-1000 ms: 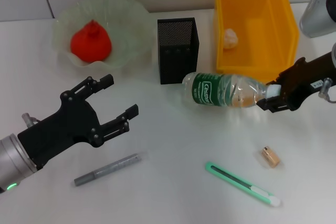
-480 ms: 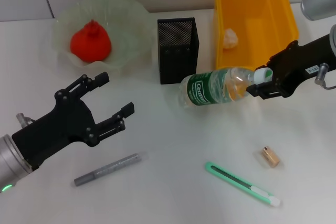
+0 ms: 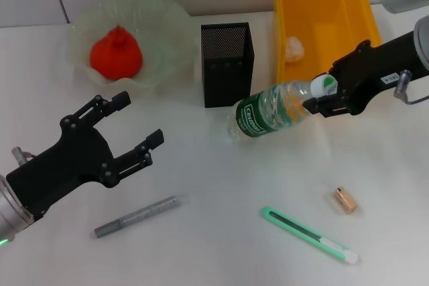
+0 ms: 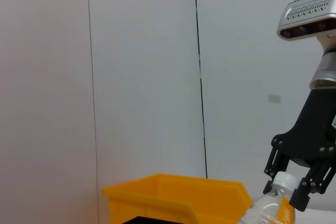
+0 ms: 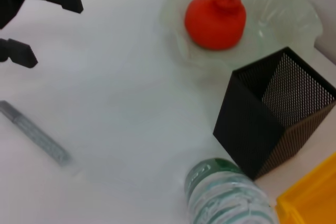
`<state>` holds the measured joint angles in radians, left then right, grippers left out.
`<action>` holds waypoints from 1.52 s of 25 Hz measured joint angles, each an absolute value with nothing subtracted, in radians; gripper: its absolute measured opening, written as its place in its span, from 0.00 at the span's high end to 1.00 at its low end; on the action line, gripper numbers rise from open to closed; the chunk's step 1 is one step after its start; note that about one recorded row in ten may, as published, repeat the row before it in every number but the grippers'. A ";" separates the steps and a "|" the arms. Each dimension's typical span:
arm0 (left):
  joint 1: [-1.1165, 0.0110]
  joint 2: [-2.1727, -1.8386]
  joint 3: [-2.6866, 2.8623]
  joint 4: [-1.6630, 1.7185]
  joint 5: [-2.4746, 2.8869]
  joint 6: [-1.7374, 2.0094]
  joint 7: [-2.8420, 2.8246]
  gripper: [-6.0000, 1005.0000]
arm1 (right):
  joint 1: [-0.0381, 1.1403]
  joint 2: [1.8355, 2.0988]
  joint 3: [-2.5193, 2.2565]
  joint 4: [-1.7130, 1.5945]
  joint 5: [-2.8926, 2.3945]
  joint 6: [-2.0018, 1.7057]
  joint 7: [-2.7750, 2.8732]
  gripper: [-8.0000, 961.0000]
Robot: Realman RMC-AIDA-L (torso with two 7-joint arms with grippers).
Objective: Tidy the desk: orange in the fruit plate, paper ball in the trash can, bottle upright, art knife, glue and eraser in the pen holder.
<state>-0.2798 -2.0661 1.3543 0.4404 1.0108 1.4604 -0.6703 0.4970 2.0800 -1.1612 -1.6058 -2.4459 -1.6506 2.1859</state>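
Orange (image 3: pixel 116 53) in plate (image 3: pixel 164 18), paper ball (image 3: pixel 294 47) in bin (image 3: pixel 355 5). Right gripper (image 3: pixel 320 96) clamps tilted bottle (image 3: pixel 271 112) beside holder (image 3: pixel 227 63). Left gripper (image 3: pixel 131 127) open. Glue (image 3: pixel 137 216), knife (image 3: pixel 311 235), eraser (image 3: pixel 344 200) remain out.

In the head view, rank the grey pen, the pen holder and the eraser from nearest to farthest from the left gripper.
From the open left gripper, on the robot's left:
1. Grey pen, lying on the table just in front of the gripper.
2. Pen holder, upright at the back centre, near the bottle.
3. Eraser, far over on the robot's right.
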 joint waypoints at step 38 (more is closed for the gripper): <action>-0.223 -2.060 1.301 0.442 1.019 1.512 -0.669 0.19 | 0.590 2.078 -1.155 -1.604 -2.331 -1.650 2.243 0.51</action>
